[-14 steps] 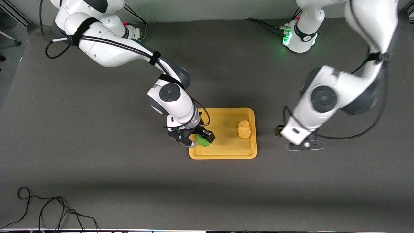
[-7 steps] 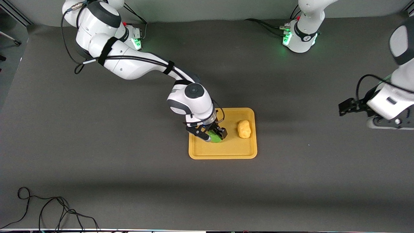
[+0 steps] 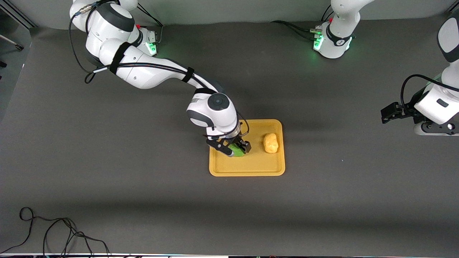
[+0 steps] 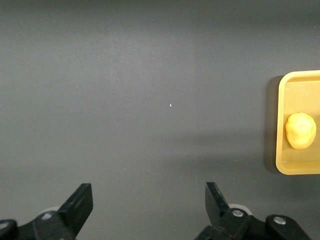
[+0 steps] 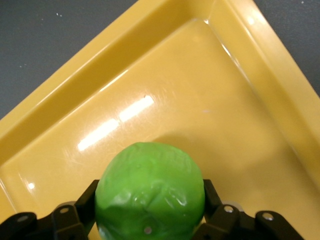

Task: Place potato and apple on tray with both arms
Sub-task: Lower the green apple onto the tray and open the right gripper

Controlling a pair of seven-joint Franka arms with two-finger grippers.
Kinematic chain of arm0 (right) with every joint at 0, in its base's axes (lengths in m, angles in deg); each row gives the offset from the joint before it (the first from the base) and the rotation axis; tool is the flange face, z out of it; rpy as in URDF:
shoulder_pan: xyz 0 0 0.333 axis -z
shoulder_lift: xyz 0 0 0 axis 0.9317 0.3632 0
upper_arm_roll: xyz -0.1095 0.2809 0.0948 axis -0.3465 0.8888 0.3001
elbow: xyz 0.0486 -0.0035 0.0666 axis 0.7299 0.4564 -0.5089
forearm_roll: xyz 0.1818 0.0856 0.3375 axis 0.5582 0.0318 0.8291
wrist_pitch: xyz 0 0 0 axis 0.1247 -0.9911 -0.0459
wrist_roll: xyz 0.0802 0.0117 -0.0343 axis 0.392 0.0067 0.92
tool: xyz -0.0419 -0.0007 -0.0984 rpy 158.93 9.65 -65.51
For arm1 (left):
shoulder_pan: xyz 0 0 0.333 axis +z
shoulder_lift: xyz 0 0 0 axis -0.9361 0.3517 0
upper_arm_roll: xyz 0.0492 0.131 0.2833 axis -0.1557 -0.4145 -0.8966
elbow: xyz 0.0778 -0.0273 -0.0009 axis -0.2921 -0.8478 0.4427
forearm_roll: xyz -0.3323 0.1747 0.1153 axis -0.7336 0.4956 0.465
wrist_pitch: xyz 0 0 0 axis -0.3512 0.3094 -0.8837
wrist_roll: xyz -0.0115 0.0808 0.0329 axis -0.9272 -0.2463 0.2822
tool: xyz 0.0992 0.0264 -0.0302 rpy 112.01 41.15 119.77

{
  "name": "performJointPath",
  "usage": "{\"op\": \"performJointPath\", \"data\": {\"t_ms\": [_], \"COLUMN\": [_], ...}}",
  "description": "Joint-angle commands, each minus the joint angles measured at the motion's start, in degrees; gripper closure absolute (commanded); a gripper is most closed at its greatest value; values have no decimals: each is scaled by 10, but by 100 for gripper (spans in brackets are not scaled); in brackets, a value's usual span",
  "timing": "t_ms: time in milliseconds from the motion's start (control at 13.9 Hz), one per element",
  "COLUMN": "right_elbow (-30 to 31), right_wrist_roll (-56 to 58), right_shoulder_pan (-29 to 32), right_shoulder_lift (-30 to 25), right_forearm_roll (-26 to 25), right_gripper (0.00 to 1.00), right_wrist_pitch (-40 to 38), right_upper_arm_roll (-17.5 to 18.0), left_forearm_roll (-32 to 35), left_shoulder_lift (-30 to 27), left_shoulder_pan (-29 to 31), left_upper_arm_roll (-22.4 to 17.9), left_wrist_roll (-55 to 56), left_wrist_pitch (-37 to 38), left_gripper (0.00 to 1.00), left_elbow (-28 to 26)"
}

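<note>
The orange-yellow tray (image 3: 251, 173) lies mid-table. The yellow-orange potato (image 3: 270, 143) rests in it, toward the left arm's end. My right gripper (image 3: 235, 149) is opening around the green apple (image 3: 238, 150), low over the tray's other half. In the right wrist view the apple (image 5: 150, 192) fills the jaws of the right gripper (image 5: 150, 187) just above the tray floor (image 5: 200, 100); I cannot tell whether it touches. My left gripper (image 3: 386, 115) is open and empty over bare table near the left arm's end. The left wrist view shows this gripper (image 4: 147, 192), the tray rim (image 4: 280, 125) and the potato (image 4: 300, 130).
A black cable (image 3: 53, 233) lies coiled at the table's near edge toward the right arm's end. Both arm bases stand along the edge farthest from the front camera. The dark grey table (image 3: 143, 172) surrounds the tray.
My right gripper carried the apple from the tray's edge farther in toward the potato. My left arm swung away from the tray to its own end of the table.
</note>
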Motion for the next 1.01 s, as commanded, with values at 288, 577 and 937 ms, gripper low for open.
{"op": "performJointPath", "data": {"t_ms": [288,577,937], "right_elbow": [-13,3,32], "right_wrist_roll": [26,216,426], "right_shoulder_pan": [57,131,184], "right_shoulder_lift": [-4,-69,-214], "right_forearm_roll": [1,15,175], "right_gripper": [0,0,0], "right_wrist_pitch": [-101,-254,-302], "right_upper_arm_roll": [92,143,88], "left_forearm_roll": [-5,-3,-8], "left_shoulder_lift": [-15,-16,-17], "left_shoulder_pan": [1,17,-122], "left_upper_arm_roll": [-3,-3,-154], "left_wrist_roll": [-1,0,0], "left_wrist_pitch": [1,34,24], "left_gripper": [0,0,0], "left_elbow": [7,29,27]}}
